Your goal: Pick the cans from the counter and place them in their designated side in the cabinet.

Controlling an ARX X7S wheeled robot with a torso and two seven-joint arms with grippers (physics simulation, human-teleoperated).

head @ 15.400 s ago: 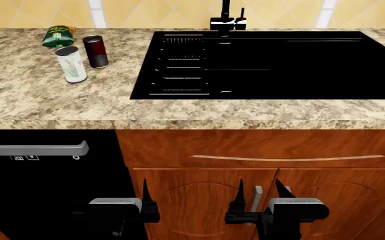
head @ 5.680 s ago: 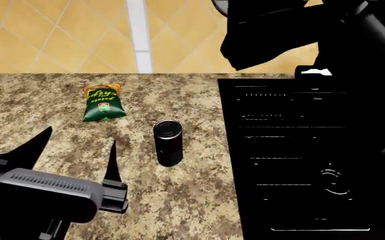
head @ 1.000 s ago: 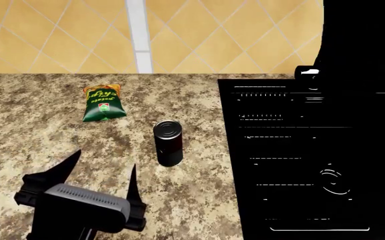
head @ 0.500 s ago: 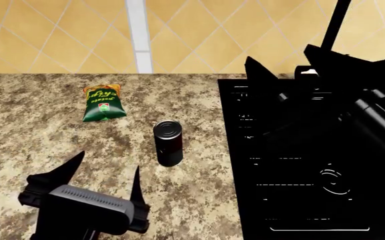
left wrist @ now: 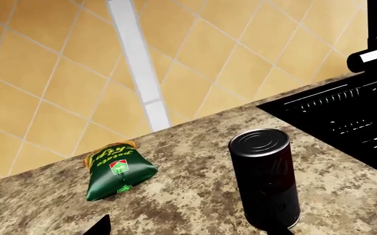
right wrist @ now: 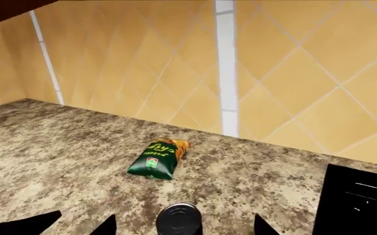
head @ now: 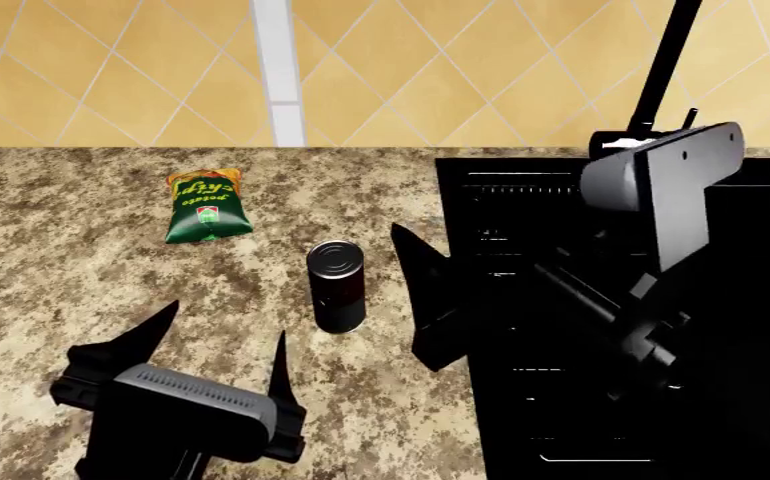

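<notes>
Dark can (head: 337, 287) stands up on the counter (head: 38, 280), near the black sink (head: 545, 200) and the chip bag (head: 204, 207). Left gripper (head: 218, 350) hangs just in front of it, fingers wide apart, holding nothing. Right gripper (head: 419, 285) sits just beside the can, open too, not touching it.

Right end effector (head: 419, 300) hides part of the sink (head: 759, 400); dark can (right wrist: 178, 220) in full view.

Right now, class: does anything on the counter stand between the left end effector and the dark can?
Nothing visible does. Only bare counter lies between the open left end effector and the dark can. The chip bag lies farther back, off that path.
</notes>
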